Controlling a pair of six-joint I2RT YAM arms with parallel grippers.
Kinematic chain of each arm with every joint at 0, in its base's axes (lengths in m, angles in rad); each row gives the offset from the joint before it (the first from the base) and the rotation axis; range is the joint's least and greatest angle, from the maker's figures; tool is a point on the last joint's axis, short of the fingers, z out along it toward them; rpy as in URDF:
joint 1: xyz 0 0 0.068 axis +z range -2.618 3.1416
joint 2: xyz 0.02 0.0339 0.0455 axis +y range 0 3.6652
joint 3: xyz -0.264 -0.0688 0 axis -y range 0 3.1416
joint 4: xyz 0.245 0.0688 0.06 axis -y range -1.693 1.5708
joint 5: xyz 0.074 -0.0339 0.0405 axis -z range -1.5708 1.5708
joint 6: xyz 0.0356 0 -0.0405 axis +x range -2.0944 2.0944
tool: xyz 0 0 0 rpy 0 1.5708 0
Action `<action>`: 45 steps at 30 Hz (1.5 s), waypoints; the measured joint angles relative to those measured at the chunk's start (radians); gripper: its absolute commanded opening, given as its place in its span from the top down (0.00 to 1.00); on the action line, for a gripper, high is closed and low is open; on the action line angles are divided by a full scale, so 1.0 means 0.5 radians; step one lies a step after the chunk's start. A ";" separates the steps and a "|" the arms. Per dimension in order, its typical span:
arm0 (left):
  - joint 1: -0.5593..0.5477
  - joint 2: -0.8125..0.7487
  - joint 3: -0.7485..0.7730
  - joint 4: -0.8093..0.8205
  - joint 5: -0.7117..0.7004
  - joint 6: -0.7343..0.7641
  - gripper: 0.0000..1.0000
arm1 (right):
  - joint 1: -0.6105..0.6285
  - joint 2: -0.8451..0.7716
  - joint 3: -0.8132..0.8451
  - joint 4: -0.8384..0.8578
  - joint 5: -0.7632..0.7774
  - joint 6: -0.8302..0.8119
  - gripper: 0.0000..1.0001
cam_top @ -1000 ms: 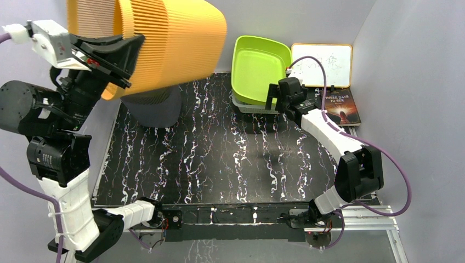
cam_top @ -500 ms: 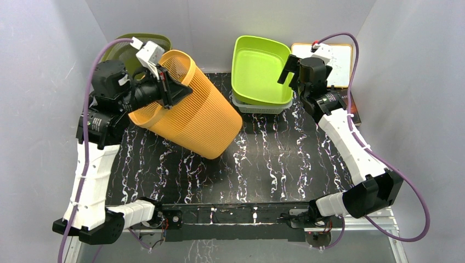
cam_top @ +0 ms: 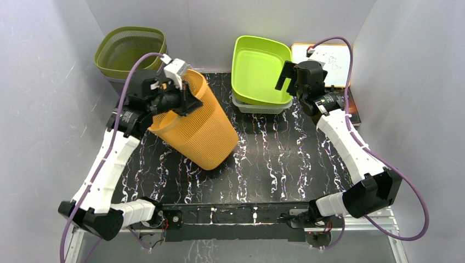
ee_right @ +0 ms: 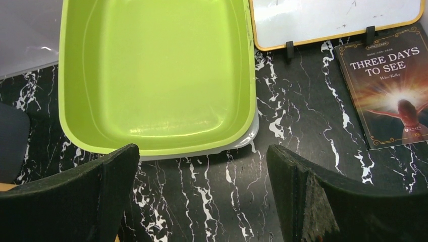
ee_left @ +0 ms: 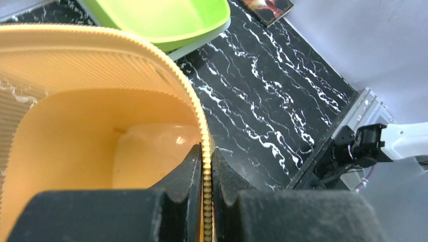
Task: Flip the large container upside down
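Container (cam_top: 207, 136), clamped at its rim by left gripper (cam_top: 183, 102), is coming down from overhead, mouth still upward; right gripper (cam_top: 289, 76) is idling agape.

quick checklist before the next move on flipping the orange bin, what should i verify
1. Grip: the left tool is pinched on the rim of the orange ribbed plastic bin. ok
2. Bin inverted: it is only tilted, opening up and to the left, base low. not ok
3. Bin base clear of the black marbled table: cannot tell
4. Right tool out of the way: it is open, empty, above the lime green plastic tub and apart from the bin. ok
5. Landing space: bare table shows to the right of the bin. ok
6. Gap to the olive mesh basket behind the left arm: cannot tell
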 measured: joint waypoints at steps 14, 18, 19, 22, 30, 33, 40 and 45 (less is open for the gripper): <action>-0.545 0.201 -0.030 0.063 -0.406 -0.043 0.33 | 0.000 -0.002 -0.057 -0.014 -0.019 -0.029 0.02; -0.552 0.196 -0.039 0.050 -0.446 -0.048 0.02 | 0.000 -0.012 -0.057 -0.021 -0.038 -0.054 0.02; -0.552 0.191 -0.038 0.049 -0.457 -0.050 0.02 | 0.000 -0.017 -0.056 -0.024 -0.050 -0.060 0.02; -0.552 0.181 0.002 0.010 -0.484 -0.058 0.02 | 0.001 -0.031 -0.056 -0.047 -0.074 -0.069 0.02; -0.552 0.098 0.418 -0.094 -0.682 -0.107 0.02 | 0.014 -0.043 -0.018 -0.128 -0.233 -0.138 0.04; -0.552 -0.011 0.623 -0.069 -0.879 -0.142 0.02 | 0.084 -0.043 0.087 -0.199 -0.320 -0.168 0.07; -0.552 -0.381 0.715 0.028 -1.388 -0.132 0.02 | 0.661 -0.006 0.537 -0.278 -0.427 -0.247 0.10; -0.552 -0.439 0.615 0.058 -1.542 -0.139 0.02 | 1.062 0.104 0.719 -0.272 -0.536 -0.280 0.15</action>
